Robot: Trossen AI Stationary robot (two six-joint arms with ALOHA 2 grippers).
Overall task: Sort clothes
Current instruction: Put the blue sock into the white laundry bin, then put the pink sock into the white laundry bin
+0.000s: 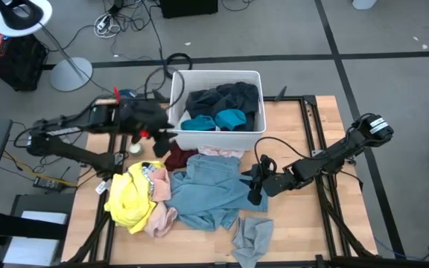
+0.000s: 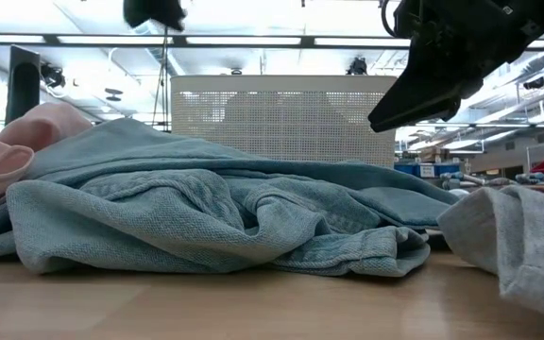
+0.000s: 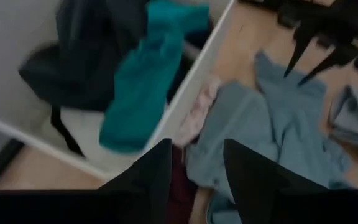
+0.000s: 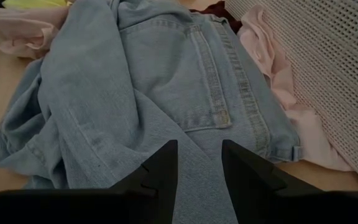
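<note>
Light blue denim jeans (image 1: 211, 190) lie spread on the table's middle and also show in the right wrist view (image 4: 135, 93). A yellow garment (image 1: 129, 195) and a pink one (image 1: 161, 219) lie left of them. A maroon garment (image 1: 179, 156) and a pale pink one (image 1: 218, 152) lie against the white bin (image 1: 179, 89). The bin holds dark (image 1: 226, 97) and teal (image 1: 229, 119) clothes. My left gripper (image 1: 166, 138) (image 3: 194, 168) is open and empty, over the bin's near left corner. My right gripper (image 1: 255, 182) (image 4: 199, 165) is open and empty, above the jeans' right edge.
A grey garment (image 1: 253, 237) lies near the table's front edge, right of the middle. Bare wood shows on the table's right part (image 1: 304, 216). Cables and a lamp stand lie on the floor beyond the table's far and left sides.
</note>
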